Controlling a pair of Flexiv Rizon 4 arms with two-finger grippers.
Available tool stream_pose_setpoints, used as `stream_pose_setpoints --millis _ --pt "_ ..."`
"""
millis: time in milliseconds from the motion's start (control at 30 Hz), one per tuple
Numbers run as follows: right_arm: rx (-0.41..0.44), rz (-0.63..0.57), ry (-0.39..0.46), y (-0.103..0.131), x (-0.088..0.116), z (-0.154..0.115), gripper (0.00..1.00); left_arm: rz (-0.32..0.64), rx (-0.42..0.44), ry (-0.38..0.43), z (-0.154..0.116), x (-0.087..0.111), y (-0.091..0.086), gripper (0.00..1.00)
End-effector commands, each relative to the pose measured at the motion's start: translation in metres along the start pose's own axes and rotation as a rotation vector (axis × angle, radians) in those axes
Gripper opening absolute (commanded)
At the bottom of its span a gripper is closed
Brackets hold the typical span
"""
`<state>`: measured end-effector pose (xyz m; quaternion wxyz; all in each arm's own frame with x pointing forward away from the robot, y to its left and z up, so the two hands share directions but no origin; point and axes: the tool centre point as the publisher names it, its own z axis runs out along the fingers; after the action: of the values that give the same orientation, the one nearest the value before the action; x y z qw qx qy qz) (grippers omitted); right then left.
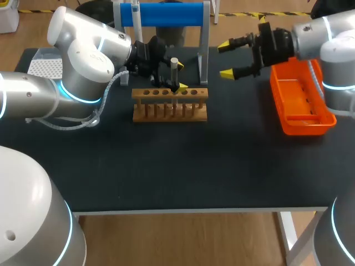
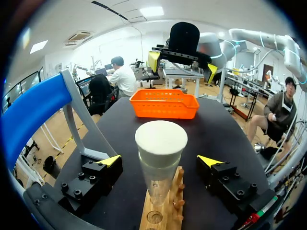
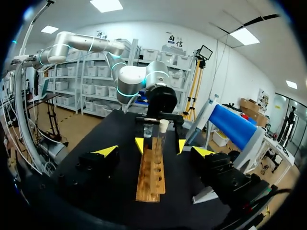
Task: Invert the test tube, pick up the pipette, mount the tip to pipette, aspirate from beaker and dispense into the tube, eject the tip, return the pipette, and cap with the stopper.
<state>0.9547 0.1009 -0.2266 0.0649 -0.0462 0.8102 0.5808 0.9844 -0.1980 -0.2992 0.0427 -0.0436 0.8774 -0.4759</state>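
Test tube (image 2: 158, 177) stands in the wooden rack (image 1: 170, 108), untouched inside the parted left end effector (image 2: 160, 160); right end effector (image 1: 226, 59), also parted, hangs beside the orange basket (image 1: 305, 126).

Head view: left arm (image 1: 83, 61) hides most of tip box (image 1: 43, 67); both yellow tips of left tool (image 1: 178, 87) show. Stand (image 1: 161, 14) top cut by edge. Left wrist view: rack (image 2: 168, 211) cut off by edge; test tube (image 2: 159, 163) contents can't tell.

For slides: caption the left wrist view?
Open left gripper flanks the cream-topped test tube standing in the wooden rack; orange basket ahead.
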Motion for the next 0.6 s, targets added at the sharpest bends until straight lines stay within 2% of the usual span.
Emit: stream_pose_setpoints --millis 33,100,600 --pt "0.015 -0.001 -0.039 -0.0076 0.0088 -0.0063 1.00 0.000 -0.002 0.005 -0.0005 -0.0012 -0.0003 1.00" --pt "0.039 -0.025 -0.056 -0.0124 0.0106 -0.0085 1.00 0.000 -0.002 0.005 -0.0005 -0.0012 -0.0003 1.00" --pt "0.039 -0.025 -0.056 -0.0124 0.0106 -0.0085 1.00 -0.002 -0.024 -0.007 -0.0071 0.0041 -0.0035 1.00"
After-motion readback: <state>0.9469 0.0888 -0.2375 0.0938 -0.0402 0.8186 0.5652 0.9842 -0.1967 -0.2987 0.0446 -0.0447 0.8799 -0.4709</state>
